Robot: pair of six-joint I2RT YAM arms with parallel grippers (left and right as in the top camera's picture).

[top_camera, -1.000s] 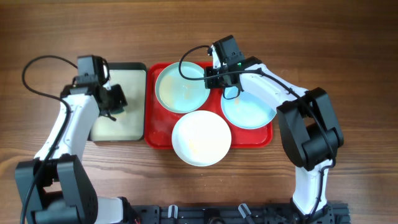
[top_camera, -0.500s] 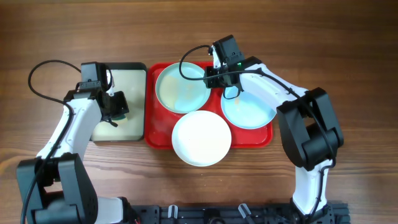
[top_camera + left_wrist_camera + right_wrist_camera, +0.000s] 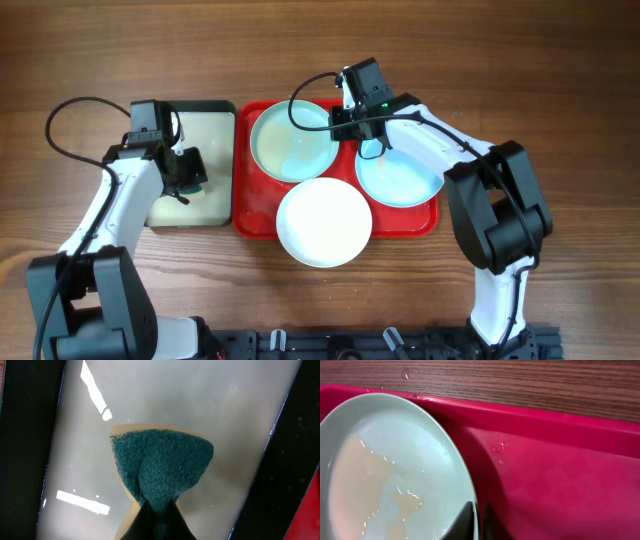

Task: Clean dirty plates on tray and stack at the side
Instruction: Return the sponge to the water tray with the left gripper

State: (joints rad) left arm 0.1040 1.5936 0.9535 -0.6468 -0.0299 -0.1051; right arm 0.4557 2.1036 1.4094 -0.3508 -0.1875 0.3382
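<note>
Pinching aqua plate (image 3: 395,475) rim with right fingers (image 3: 468,521)

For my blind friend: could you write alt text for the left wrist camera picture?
The left gripper pinches a teal scrub sponge with tan backing over a small tray, pale inside with dark rim; a corner of the red tray shows bottom right.

The large tray (image 3: 252,215) sits mid-desk, and the smaller tray (image 3: 215,190) lies just beside it on the left. Three plates lie on the large tray. The rear-left plate (image 3: 293,140) is nearest the far edge, and the right plate (image 3: 400,175) lies beside it towards the desk's right edge. The front plate (image 3: 323,222) overhangs the tray's front rim. The sponge (image 3: 160,470) sits in the smaller tray, at the tips of the left pincer (image 3: 155,515). The right pincer (image 3: 479,520) straddles the rear-left plate's right rim.
</note>
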